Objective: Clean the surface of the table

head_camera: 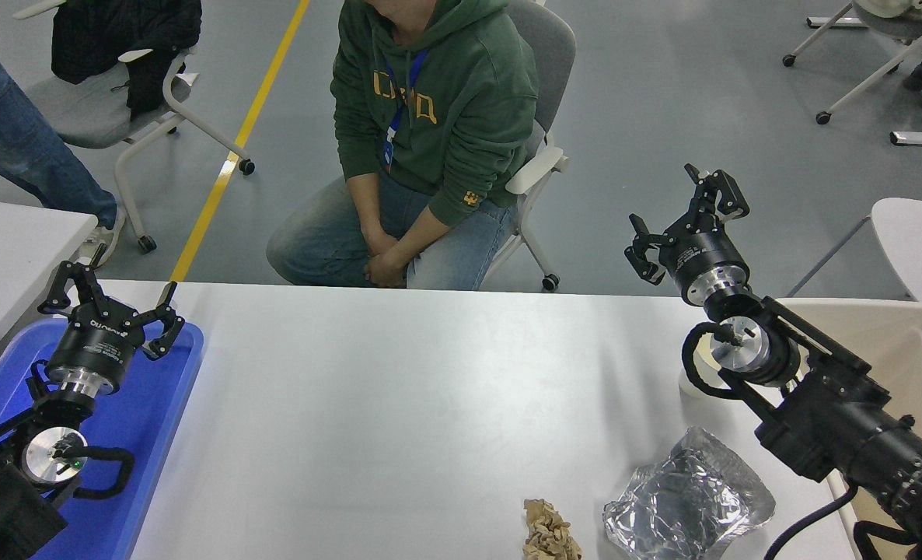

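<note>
Table surface (399,389): white-grey top filling the lower middle of view, far edge running across just below the seated person. Mostly bare. Near the front edge, right of centre, a crumpled clear plastic wrap (686,498) lies flat; just left of it, apart, a small beige crumpled scrap (548,533), partly cut by the bottom edge.

Right gripper (682,214): raised beyond the table's far right corner, over the floor, fingers spread wide, nothing between them. Its arm comes in from the lower right, crossing over a beige bin (904,350) beside the table's right end.

Left gripper (111,299): at lower left, above the far end of a blue tray (162,420) at the table's left end, fingers splayed, empty.

Person (430,117) in a green hoodie sits on a chair at the far side, hands clasped between the knees. Second white table (10,241) at left edge; another at right edge.
</note>
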Controlling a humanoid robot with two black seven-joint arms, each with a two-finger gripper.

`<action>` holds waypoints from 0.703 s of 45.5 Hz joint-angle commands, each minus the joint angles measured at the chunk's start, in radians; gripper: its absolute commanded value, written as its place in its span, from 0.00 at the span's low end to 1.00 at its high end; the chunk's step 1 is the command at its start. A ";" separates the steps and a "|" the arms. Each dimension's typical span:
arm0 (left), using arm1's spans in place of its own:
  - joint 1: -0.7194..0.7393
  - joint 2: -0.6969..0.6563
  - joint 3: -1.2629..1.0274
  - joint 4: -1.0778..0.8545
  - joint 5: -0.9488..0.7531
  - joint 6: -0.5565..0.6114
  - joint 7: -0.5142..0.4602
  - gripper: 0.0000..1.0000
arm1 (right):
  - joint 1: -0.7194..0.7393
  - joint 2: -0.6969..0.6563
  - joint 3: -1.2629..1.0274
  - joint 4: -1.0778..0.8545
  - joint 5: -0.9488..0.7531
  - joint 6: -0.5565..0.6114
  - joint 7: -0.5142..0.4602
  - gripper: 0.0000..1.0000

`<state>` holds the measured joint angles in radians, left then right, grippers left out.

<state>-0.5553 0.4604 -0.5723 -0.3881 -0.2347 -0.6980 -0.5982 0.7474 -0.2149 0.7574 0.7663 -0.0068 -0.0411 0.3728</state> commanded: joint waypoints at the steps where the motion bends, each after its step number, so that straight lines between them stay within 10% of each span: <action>1: 0.002 -0.002 -0.001 0.000 0.000 -0.002 0.003 1.00 | 0.001 0.000 -0.001 0.002 -0.001 -0.002 0.000 1.00; 32: 0.000 0.003 0.009 0.000 0.002 -0.002 0.000 1.00 | 0.024 0.017 -0.013 -0.001 0.008 -0.003 -0.006 1.00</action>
<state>-0.5550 0.4630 -0.5642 -0.3881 -0.2333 -0.6995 -0.5982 0.7651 -0.2020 0.7542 0.7645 -0.0023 -0.0427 0.3691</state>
